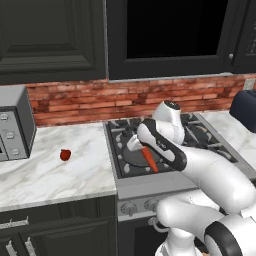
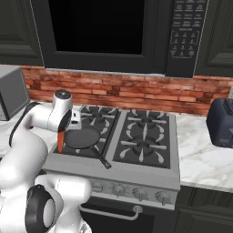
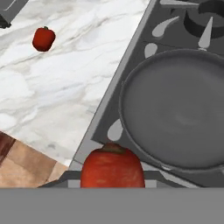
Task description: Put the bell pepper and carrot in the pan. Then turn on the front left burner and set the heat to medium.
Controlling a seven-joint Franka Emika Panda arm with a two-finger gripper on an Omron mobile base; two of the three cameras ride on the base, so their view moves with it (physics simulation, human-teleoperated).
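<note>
My gripper (image 1: 143, 148) is shut on the orange-red carrot (image 1: 149, 159), which hangs point down from it over the left side of the stove. The carrot (image 2: 60, 140) hovers just above the left rim of the dark grey pan (image 2: 83, 137). In the hand view the carrot's thick end (image 3: 113, 168) sits at the bottom, beside the pan (image 3: 179, 109). The pan rests on the front left burner's grate (image 3: 115, 130) and hides the burner cap. Its thin black handle (image 2: 100, 157) points toward the stove front. The red bell pepper (image 1: 65, 155) lies on the marble counter left of the stove, also seen as the bell pepper (image 3: 43, 38).
Stove knobs (image 2: 119, 190) line the front panel below the grates. A grey appliance (image 1: 15, 125) stands on the counter's far left. A dark blue toaster (image 2: 220, 120) sits on the right counter. Brick backsplash and dark cabinets close the back.
</note>
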